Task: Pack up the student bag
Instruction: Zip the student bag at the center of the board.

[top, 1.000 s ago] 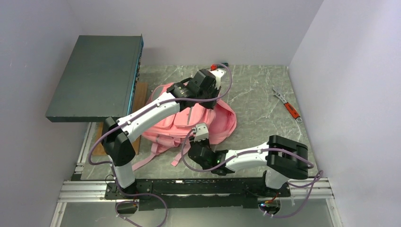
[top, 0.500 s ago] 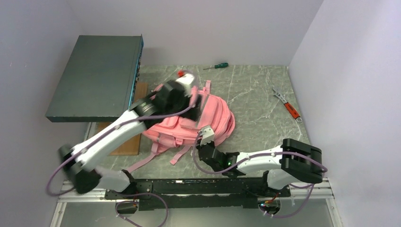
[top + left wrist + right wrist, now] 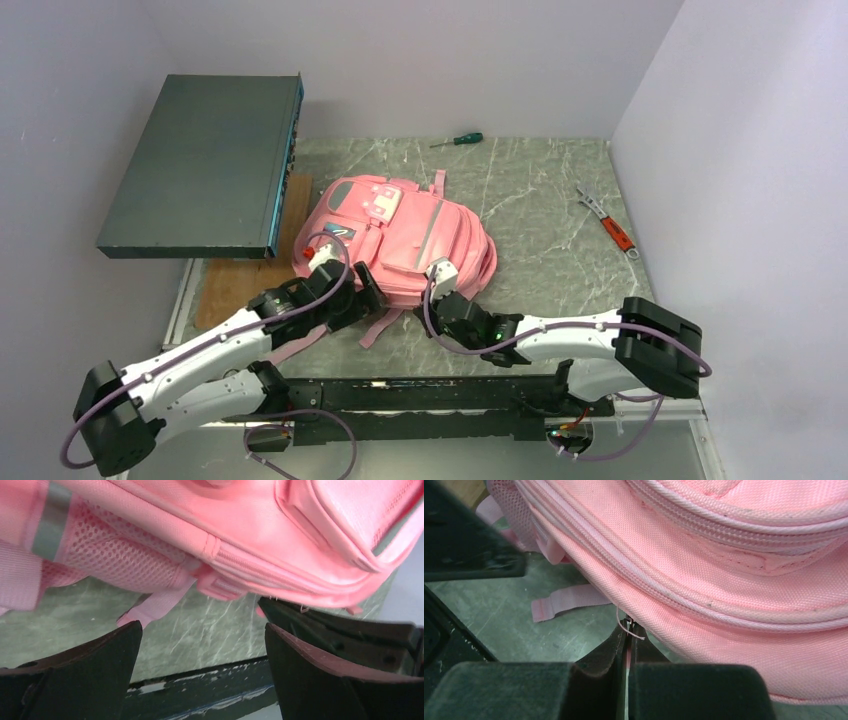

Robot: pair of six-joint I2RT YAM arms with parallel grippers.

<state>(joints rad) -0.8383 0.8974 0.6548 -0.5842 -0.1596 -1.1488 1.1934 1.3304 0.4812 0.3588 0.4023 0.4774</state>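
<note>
The student bag, a soft pink backpack with grey-trimmed pockets and a white patch, lies front-up on the marble table. My left gripper hovers at the bag's near-left edge. In the left wrist view its gripper is open, with only bare table between the fingers and the bag's mesh side pocket above. My right gripper sits at the bag's near edge. In the right wrist view its gripper is shut, pinching a thin tab with a loose pink thread at the bag's lower seam.
A dark grey flat box overhangs the left side, with a wooden board under it. A green-handled screwdriver lies at the back. A red-handled wrench lies at the right. Pink straps trail toward the front rail.
My left arm swung from the bag's far top down to its near-left edge and its gripper opened. The bag dropped flat, front up. My right gripper closed on the bag's near edge.
</note>
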